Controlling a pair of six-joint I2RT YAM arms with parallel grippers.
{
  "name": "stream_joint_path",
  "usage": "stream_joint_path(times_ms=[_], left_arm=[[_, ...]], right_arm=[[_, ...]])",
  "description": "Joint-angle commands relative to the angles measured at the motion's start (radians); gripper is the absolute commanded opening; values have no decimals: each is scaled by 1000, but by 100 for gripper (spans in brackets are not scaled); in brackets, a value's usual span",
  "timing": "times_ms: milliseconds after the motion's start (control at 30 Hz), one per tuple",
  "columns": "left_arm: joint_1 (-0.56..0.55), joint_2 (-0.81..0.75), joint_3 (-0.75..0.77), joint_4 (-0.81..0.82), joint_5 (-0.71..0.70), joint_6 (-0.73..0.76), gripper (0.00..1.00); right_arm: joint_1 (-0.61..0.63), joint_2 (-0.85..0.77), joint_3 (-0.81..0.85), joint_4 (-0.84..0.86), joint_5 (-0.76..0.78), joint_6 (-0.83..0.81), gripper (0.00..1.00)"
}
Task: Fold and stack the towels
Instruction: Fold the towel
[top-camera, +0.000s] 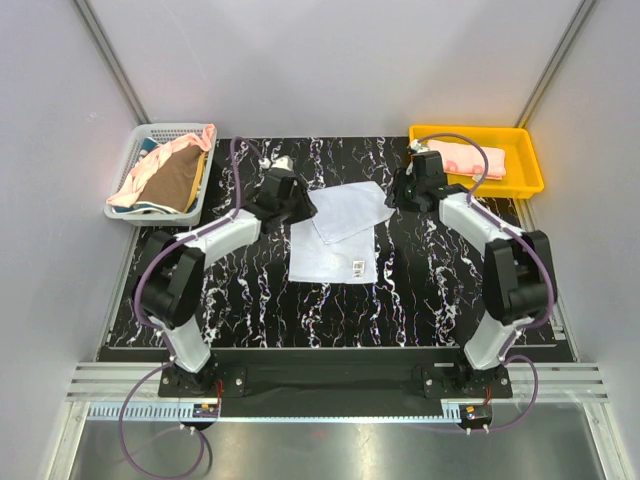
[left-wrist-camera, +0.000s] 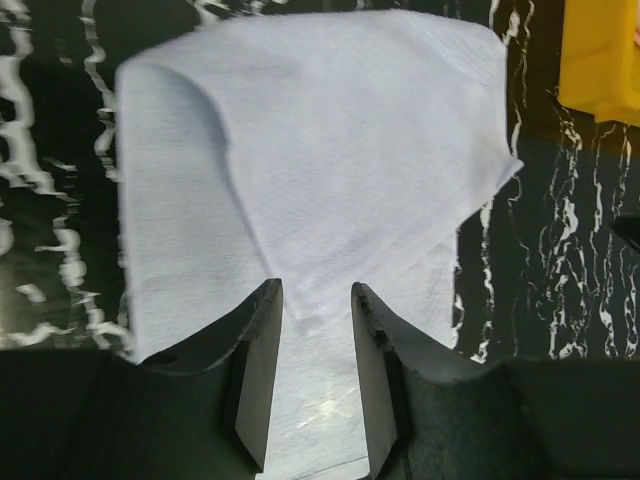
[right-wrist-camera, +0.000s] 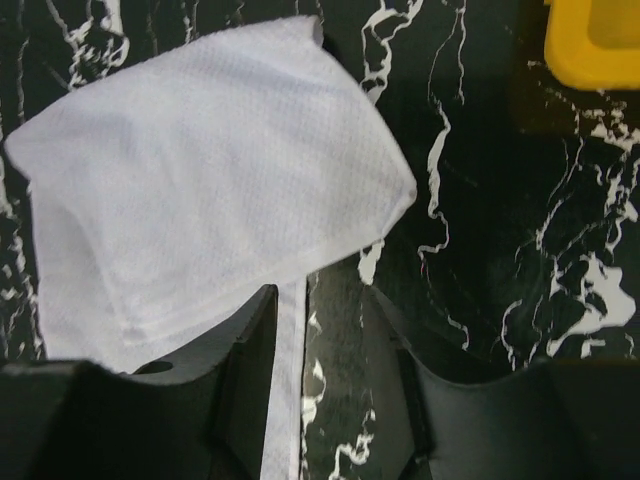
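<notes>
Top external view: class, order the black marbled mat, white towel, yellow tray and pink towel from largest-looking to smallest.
1. black marbled mat, by far the largest.
2. yellow tray and white towel: they look too alike to rank.
3. pink towel, smallest, lying inside the tray.

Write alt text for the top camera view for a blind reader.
A white towel, its far part folded over, lies on a black marbled table, with the left gripper and the right gripper at its far corners. A basket of towels stands far left, a yellow tray with a pink towel far right.
</notes>
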Motion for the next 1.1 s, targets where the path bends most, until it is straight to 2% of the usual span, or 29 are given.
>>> stream_joint_path(times_ms=[0, 133, 367, 800, 1067], left_arm=[[-63, 78, 89, -99, -88, -87, 38], [-115, 124, 121, -145, -136, -152, 40], [-135, 163, 127, -180, -171, -184, 46], [-135, 206, 150, -180, -149, -186, 45], [-144, 212, 181, -182, -139, -186, 43]], right_arm=[[5, 113, 140, -50, 99, 2, 46], [0, 262, 270, -132, 168, -7, 44], [-13, 366, 396, -215, 219, 34, 43], [-13, 411, 378, -210, 225, 78, 43], [-23, 431, 370, -198, 230, 83, 32]])
